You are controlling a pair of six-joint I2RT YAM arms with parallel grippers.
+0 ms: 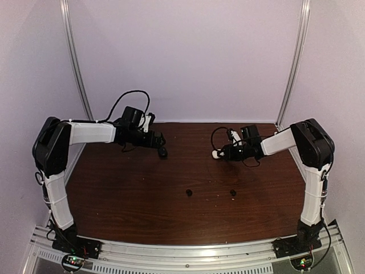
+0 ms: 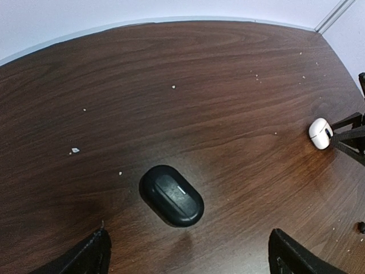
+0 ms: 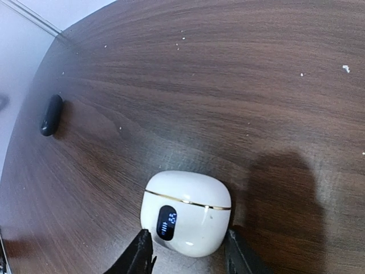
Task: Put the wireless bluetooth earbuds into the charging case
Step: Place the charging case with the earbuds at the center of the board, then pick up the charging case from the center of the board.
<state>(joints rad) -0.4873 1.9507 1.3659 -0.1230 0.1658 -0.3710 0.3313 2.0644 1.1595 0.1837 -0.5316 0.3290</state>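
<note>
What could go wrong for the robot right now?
1. The white rounded plastic case sits close between the fingers of the right gripper; a clumsy squeeze might pop it away.
2. It and the black oval plastic case both look closed, so no earbud fits yet.
3. The two tiny black earbuds lie loose and could roll if bumped.

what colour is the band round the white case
Gold; the white case shows best in the right wrist view.

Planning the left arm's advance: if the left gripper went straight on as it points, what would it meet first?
Most likely the closed black charging case, lying on the table directly ahead of the left gripper, within the span of its open jaws. How far off is unclear.
</note>
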